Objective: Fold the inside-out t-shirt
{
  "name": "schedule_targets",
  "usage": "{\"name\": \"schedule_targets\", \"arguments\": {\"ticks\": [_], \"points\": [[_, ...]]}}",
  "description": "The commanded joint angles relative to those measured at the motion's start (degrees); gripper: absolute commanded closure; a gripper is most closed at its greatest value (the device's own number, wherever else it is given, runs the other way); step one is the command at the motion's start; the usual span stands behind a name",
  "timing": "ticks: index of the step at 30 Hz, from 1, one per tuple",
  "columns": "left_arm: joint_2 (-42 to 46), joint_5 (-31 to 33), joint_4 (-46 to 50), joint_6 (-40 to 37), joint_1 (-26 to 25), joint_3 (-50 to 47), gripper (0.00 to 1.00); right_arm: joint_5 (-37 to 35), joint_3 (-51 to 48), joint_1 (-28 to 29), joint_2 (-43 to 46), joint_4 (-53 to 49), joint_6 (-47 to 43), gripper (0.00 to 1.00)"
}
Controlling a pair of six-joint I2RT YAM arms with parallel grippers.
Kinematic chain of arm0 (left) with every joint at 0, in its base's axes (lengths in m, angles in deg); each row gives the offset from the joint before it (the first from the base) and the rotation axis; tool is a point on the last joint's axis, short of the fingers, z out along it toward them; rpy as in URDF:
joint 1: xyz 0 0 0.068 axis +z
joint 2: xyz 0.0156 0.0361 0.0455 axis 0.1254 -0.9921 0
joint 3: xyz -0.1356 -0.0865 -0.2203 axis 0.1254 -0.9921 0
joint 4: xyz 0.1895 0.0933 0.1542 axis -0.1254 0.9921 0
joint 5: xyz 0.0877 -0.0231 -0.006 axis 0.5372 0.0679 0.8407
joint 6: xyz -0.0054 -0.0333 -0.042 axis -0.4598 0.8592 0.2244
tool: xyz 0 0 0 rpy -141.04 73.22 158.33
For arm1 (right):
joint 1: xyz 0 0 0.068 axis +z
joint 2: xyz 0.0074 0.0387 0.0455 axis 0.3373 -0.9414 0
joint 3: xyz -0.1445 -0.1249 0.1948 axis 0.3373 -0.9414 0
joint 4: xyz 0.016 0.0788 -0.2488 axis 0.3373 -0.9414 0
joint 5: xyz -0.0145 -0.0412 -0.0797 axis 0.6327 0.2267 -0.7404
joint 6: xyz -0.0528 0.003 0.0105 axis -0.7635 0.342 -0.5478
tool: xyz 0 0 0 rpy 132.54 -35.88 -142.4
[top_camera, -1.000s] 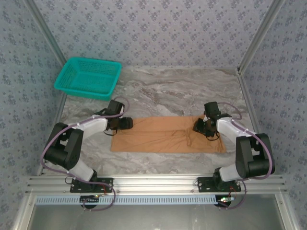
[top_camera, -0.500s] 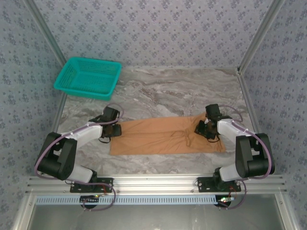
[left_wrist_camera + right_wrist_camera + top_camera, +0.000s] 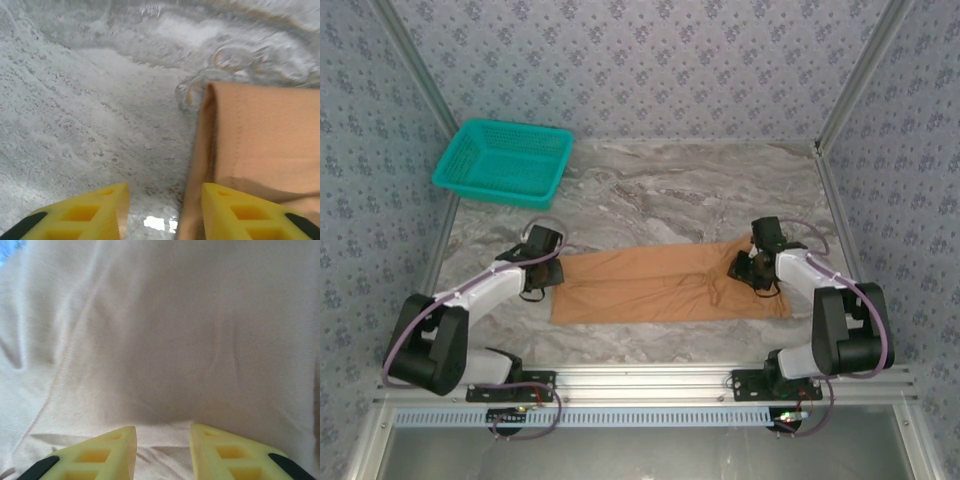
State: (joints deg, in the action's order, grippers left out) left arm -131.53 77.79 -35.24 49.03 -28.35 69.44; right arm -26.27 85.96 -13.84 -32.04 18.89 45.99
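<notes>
The inside-out t-shirt point(image 3: 665, 285) lies flat mid-frame on the table point(image 3: 670, 190). The left gripper point(image 3: 161, 207) stands half open at its left edge. The right gripper point(image 3: 162, 440), jaws narrow, sits on its right end, perhaps pinching cloth; I cannot tell.

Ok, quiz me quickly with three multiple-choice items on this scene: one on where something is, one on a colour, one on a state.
1. Where is the teal mesh basket? A) far-left corner of the table B) table centre C) near-right corner
2. What colour is the t-shirt? A) white B) teal C) orange-tan
3. How does the t-shirt lie? A) flat, in a long strip B) bunched in the basket C) lifted off the table

Answers: 1 A, it sits by the far left edge. 2 C, the cloth is plainly orange-tan. 3 A, it stretches flat across the marble.
</notes>
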Motion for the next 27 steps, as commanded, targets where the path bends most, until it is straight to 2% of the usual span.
{"name": "schedule_targets", "arguments": {"ticks": [1,5,8,10,18,27], "points": [[4.8,-3.9,-2.0,-0.1,-3.0,1.8,0.52,-0.2,1.4,-0.2,4.5,-1.2,-1.9,0.62],[4.2,-11.3,-7.2,-0.8,-6.2,2.5,0.48,-1.5,2.0,-0.2,7.1,-3.1,-2.1,0.59],[-0.2,-20.6,-12.1,-1.0,-6.8,2.8,0.45,-4.6,1.8,-0.2,6.9,-1.7,-1.8,0.59],[-3.7,-23.1,-11.6,-0.9,-6.8,4.2,0.45,-5.0,2.1,-0.1,5.7,-1.4,-1.3,0.59],[-9.6,-20.7,-7.2,-2.9,-6.3,5.9,0.44,-5.3,3.7,-0.1,-1.3,0.9,-0.8,0.59],[-11.4,-19.4,-7.5,-2.2,-6.0,4.3,0.43,-5.3,4.4,0.1,-6.3,2.3,-1.5,0.59]]}}
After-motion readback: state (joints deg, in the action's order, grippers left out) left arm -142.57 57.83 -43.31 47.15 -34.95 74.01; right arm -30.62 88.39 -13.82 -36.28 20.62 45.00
